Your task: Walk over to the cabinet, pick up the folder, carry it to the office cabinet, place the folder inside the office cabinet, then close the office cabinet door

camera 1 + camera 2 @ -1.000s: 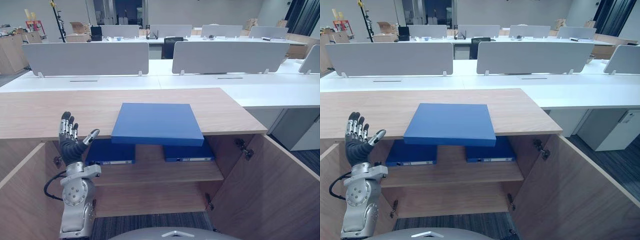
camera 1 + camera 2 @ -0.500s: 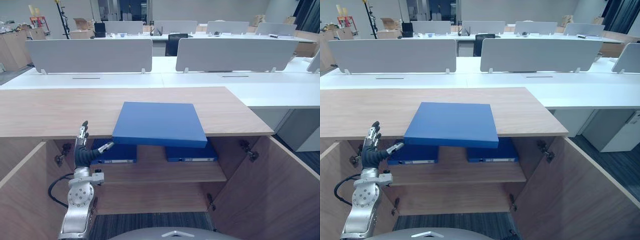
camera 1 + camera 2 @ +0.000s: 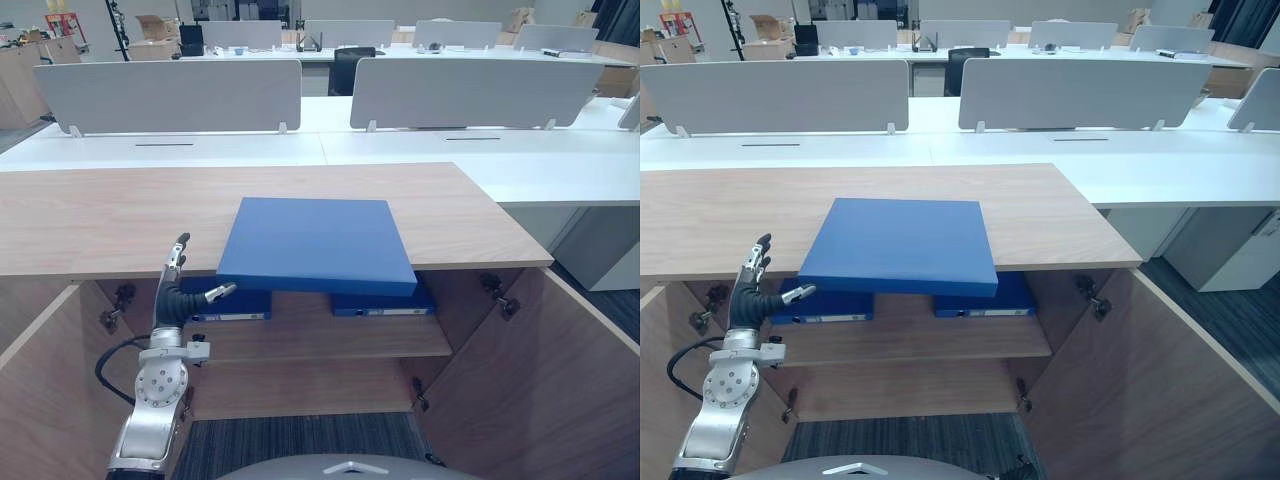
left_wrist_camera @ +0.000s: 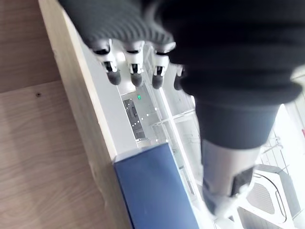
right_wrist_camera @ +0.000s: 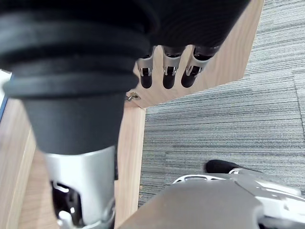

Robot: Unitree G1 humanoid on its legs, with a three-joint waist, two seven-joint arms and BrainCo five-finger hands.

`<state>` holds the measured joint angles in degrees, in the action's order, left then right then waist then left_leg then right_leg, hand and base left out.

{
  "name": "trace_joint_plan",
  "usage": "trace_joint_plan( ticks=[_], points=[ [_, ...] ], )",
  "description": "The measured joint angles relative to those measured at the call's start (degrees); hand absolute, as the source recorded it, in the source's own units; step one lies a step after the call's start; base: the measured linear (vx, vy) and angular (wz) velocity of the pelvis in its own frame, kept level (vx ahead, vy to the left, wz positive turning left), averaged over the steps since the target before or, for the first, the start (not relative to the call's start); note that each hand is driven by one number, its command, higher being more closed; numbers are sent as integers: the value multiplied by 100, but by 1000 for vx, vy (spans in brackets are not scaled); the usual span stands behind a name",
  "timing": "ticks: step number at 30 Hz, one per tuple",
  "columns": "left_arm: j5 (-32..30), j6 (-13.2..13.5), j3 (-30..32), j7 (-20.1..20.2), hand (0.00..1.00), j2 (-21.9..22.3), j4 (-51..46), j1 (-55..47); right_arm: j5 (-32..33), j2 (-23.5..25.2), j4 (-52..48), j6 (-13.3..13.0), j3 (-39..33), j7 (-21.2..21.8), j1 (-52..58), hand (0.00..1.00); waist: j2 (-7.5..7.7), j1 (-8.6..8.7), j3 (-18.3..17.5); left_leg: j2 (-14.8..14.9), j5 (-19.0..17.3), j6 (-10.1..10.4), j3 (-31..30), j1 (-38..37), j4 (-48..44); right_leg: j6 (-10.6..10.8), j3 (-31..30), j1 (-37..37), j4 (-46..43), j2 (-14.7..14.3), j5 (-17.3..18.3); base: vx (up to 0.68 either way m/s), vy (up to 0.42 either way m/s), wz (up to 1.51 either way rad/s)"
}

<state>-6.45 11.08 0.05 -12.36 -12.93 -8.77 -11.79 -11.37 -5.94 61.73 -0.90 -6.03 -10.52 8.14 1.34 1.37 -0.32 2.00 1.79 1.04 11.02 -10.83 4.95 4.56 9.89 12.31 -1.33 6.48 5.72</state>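
Wooden cabinet top (image 3: 100, 215), folder (image 3: 315, 243) near left hand (image 3: 175, 300)

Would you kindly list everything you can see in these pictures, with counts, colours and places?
folder: 1, blue, flat on the cabinet top, overhanging its front edge
binders: 2, blue, side by side on the upper shelf inside
cabinet: 1, light wood, both doors open
desks: several, white, behind the cabinet
dividers: several, grey, standing on the desks
chair: 1, black, behind the dividers
carpet: grey, floor
left hand: open, raised by the folder's left front corner
right hand: open, over the carpet beside a cabinet door
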Motion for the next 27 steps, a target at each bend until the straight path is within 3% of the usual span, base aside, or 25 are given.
trace_joint_plan(
  ticks=[14, 16, 17, 18, 20, 22, 27],
  points=[
    [23, -21, 68, 21, 0, -177, -612, 226, 21, 24, 47, 9, -112, 3, -28, 0, 12, -8, 150, 8, -23, 13, 24, 23, -2, 10, -23, -31, 5, -2, 1, 0, 0, 0],
    [21, -39, 353, 54, 0, -780, -921, 623, 21, 17, 49, 10, -133, 6, -33, 0, 28, -48, 152, 28, -34, 29, 33, 36, -1, 41, -36, -46, 11, -24, -22, -6, -9, -4],
    [435, -2, 724, 113, 0, -1337, -1153, 1084, 21, 23, 47, 3, -126, 62, -55, 0, 87, -51, 142, 46, -31, 25, 33, 58, -1, 37, -40, -68, 3, -39, -20, 5, -30, -3],
    [785, 165, 983, 45, 0, -1614, -1335, 1345, 33, 28, 50, 1, -128, 80, -55, 0, 47, -72, 111, 50, -27, 22, 40, 86, -2, 36, -59, -104, -42, -46, -24, 22, -29, -4],
    [898, 376, 1120, 34, 0, -1574, -1887, 1416, 33, 12, 50, 8, -140, 134, -54, 0, 79, -80, 85, 43, -26, 22, 95, 77, -13, 33, -153, -138, -79, -42, -38, 41, 7, -10],
    [887, 559, 876, 151, 0, -1332, -2252, 1208, 26, 13, 55, 12, -140, 172, -103, 0, 97, -84, 75, 40, -27, 23, 102, 87, -35, 24, -159, -127, -83, -39, -44, 23, 7, -4],
    [839, 531, 631, 277, 0, -1142, -2277, 1061, 19, 0, 211, 1, -125, 179, -184, 0, 40, -95, 103, 76, -29, 27, 107, 74, 0, -68, -186, -154, -151, -67, 32, -52, -15, -1]
  ],
)
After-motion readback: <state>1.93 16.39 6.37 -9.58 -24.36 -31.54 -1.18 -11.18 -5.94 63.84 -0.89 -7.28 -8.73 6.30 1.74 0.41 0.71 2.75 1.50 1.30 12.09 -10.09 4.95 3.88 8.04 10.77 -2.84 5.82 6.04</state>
